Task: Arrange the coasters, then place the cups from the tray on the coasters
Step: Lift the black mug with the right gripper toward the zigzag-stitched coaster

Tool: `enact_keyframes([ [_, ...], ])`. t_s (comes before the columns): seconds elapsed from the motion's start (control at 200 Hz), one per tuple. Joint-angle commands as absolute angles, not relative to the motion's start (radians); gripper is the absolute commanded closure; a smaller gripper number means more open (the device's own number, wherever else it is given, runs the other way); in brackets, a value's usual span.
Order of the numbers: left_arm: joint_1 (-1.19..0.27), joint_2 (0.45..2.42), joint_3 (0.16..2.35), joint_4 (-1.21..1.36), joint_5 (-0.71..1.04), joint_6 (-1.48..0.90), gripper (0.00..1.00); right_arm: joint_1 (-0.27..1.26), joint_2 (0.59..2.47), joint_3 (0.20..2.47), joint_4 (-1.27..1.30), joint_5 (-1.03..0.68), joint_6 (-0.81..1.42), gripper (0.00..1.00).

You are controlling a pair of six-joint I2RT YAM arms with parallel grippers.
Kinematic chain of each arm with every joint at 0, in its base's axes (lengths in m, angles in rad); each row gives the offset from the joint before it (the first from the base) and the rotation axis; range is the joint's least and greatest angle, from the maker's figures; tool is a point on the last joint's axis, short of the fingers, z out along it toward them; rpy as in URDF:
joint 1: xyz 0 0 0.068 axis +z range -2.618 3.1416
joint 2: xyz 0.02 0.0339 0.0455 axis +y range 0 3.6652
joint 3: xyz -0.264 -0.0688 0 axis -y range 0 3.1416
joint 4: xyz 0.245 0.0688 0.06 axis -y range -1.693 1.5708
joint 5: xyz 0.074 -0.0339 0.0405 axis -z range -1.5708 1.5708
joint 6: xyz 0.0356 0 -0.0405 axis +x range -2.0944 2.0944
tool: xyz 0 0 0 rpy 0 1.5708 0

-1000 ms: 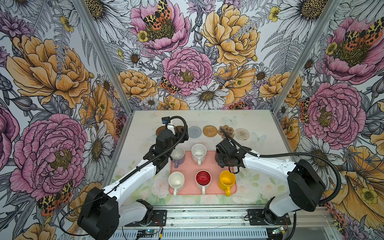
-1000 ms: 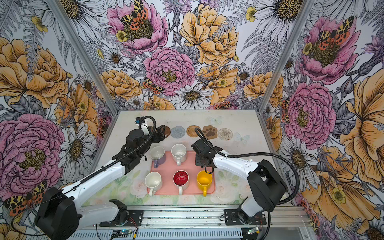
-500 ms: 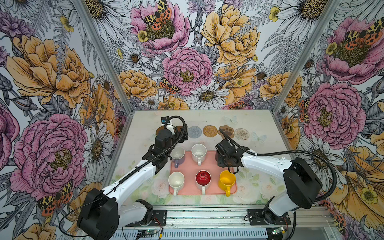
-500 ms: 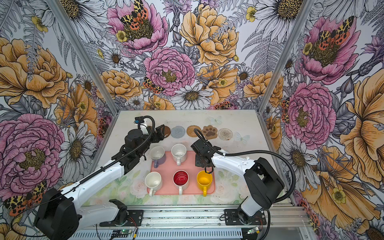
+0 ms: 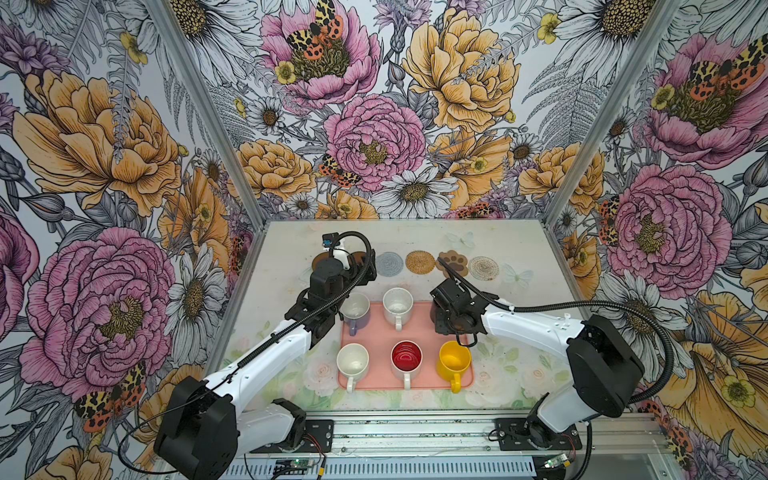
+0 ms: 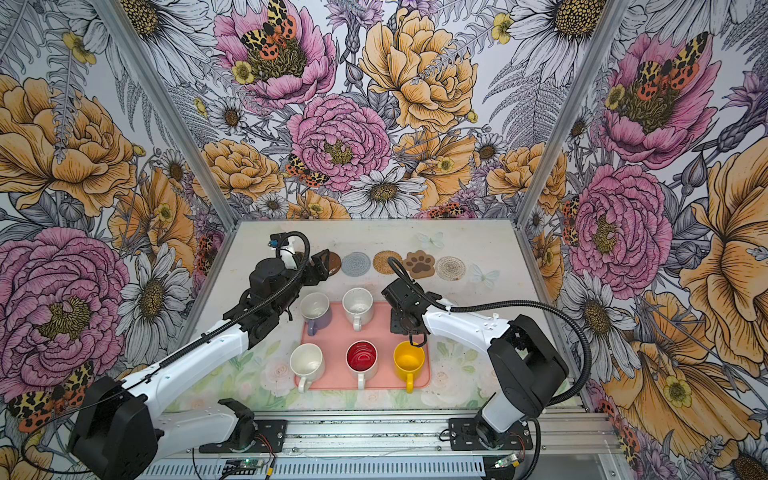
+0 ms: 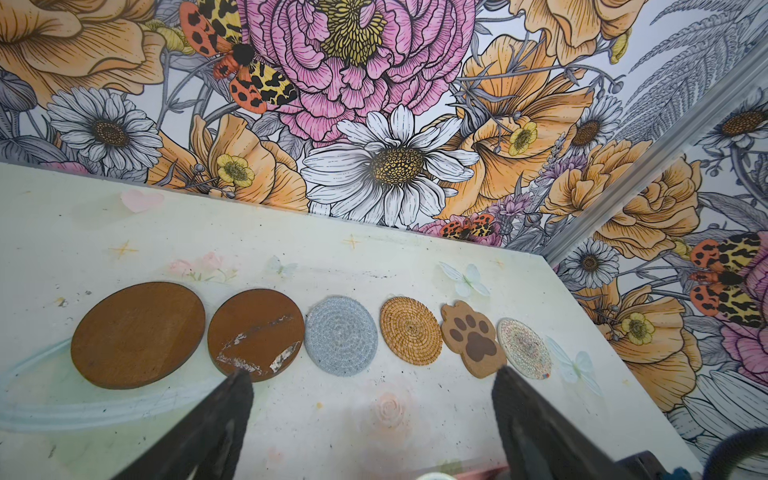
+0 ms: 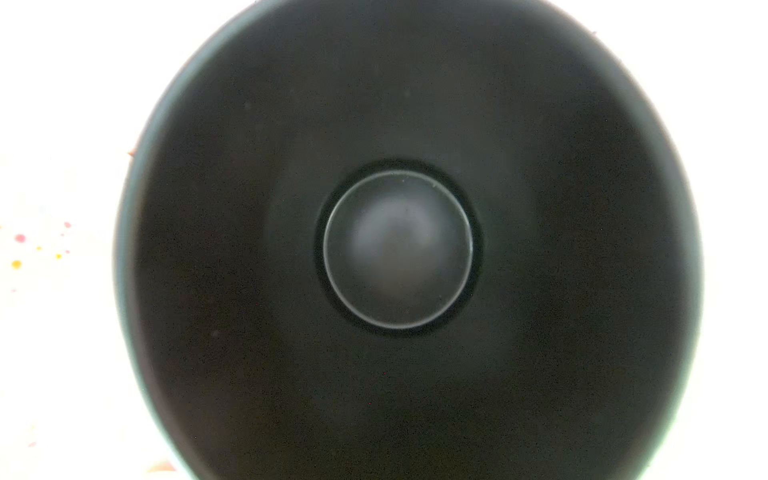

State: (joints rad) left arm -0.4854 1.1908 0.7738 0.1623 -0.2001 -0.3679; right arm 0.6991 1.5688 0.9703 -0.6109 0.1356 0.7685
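Note:
Six coasters lie in a row near the back of the table: two brown discs (image 7: 137, 334) (image 7: 255, 332), a grey-blue woven round (image 7: 340, 336), a tan rattan round (image 7: 410, 330), a brown paw (image 7: 471, 338) and a pale woven round (image 7: 523, 347). My left gripper (image 7: 370, 374) hangs open just in front of the brown discs, holding nothing. The pink tray (image 5: 419, 328) carries lavender (image 5: 355, 309), speckled white (image 5: 397, 303), plain white (image 5: 352, 362), red-lined (image 5: 406, 359) and yellow (image 5: 455, 360) cups. My right gripper (image 5: 452, 321) sits over the black cup (image 8: 399, 249). Its fingers are hidden.
Floral walls with aluminium corner posts close in the table on three sides. The arm bases stand on a metal rail (image 5: 415, 432) along the front edge. Bare tabletop lies between the tray and the coaster row and to the right of the tray.
The right arm has shifted slightly while its gripper stays over the black cup. The left arm has not moved.

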Motion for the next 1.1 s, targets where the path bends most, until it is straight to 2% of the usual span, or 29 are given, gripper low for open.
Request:
enact_keyframes([
  [0.0,-0.474,1.180,0.759,0.185,-0.178,-0.384,0.09,0.683,1.594,0.995,-0.584,0.160,0.757,1.00],
  [1.091,-0.464,1.165,0.747,0.188,-0.176,-0.393,0.09,0.703,1.514,1.035,-0.583,0.262,0.716,1.00],
])
